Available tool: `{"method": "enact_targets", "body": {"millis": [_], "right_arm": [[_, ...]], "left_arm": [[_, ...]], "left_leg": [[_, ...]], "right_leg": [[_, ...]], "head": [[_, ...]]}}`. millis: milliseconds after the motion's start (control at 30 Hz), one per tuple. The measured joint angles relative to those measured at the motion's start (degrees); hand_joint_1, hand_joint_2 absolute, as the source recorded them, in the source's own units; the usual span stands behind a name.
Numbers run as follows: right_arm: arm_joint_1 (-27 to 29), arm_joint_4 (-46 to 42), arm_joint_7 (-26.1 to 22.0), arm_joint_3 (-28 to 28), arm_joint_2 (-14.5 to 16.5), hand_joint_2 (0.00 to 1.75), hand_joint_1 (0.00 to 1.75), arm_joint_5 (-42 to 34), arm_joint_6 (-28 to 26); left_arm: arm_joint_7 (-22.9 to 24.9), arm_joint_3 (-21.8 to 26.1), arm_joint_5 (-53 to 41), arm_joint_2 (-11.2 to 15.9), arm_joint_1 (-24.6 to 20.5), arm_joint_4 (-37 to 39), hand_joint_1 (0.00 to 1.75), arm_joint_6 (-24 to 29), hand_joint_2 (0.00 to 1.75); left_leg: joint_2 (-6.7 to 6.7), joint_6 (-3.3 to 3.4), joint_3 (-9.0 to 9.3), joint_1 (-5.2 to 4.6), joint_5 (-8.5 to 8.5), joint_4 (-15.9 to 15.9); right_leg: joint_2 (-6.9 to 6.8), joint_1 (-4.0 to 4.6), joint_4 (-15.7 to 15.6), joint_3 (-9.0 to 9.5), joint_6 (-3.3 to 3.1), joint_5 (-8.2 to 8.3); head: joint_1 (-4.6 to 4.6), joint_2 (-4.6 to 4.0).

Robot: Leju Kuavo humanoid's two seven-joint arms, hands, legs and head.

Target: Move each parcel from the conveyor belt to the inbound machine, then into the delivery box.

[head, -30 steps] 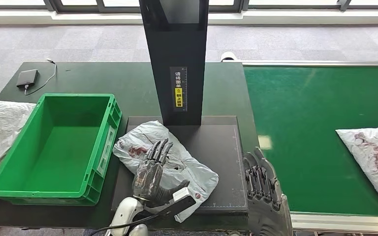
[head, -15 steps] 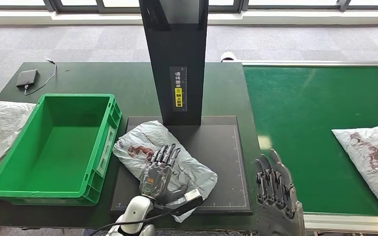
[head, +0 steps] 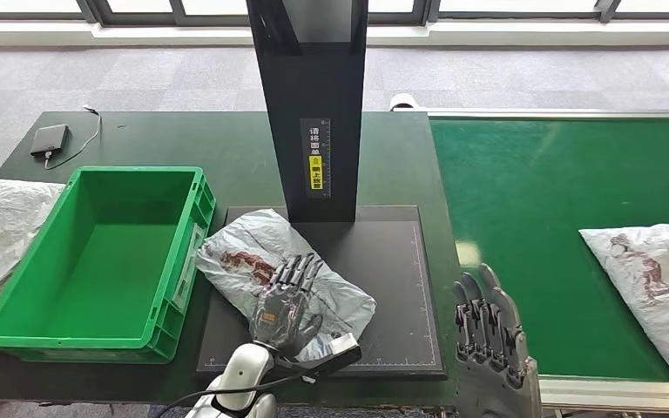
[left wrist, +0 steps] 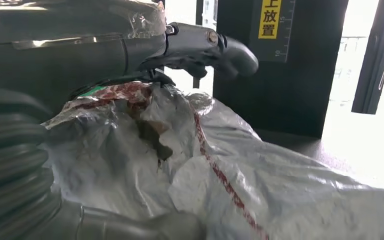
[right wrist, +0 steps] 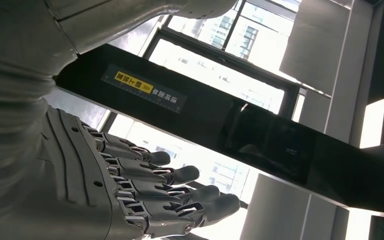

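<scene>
The left hand [head: 285, 305] gripped the parcel [head: 272, 277] lying on the inbound machine's black plate [head: 392, 287], its long axis running far-left to near-right, the green delivery box [head: 96, 252] just to its left; the right hand [head: 488, 335] hung spread, holding nothing.

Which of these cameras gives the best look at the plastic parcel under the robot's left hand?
The head view: it shows the parcel nearly whole, lying on the black scanner platform beside the green box, with the left hand on it. The left wrist view shows crumpled plastic close up. The right wrist view faces the scanner's column.
</scene>
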Motion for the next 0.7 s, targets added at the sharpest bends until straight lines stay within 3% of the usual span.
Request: {"method": "enact_targets", "body": {"millis": [400, 700], "right_arm": [[0.0, 0.0, 0.0, -1.0, 0.7, 1.75, 0.00, 1.2, -0.2], [0.0, -0.7, 0.0, -1.1, 0.8, 1.75, 0.00, 2.4, -0.4]], "left_arm": [[-5.9, 0.0, 4.9, -0.6, -3.8, 7.5, 1.75, -0.6, 1.75], [-7.1, 0.1, 5.7, -1.5, -9.0, 16.4, 1.75, -0.5, 1.75]], "left_leg": [[-0.02, 0.01, -0.02, 0.00, 0.01, 0.0], [-0.06, 0.02, 0.00, -0.01, 0.00, 0.0]], "right_leg": [[-0.04, -0.01, 0.0, 0.03, 0.00, 0.00], [-0.10, -0.01, 0.0, 0.15, 0.03, -0.03]], "head": [[0.00, -0.01], [0.00, 0.00]]}}
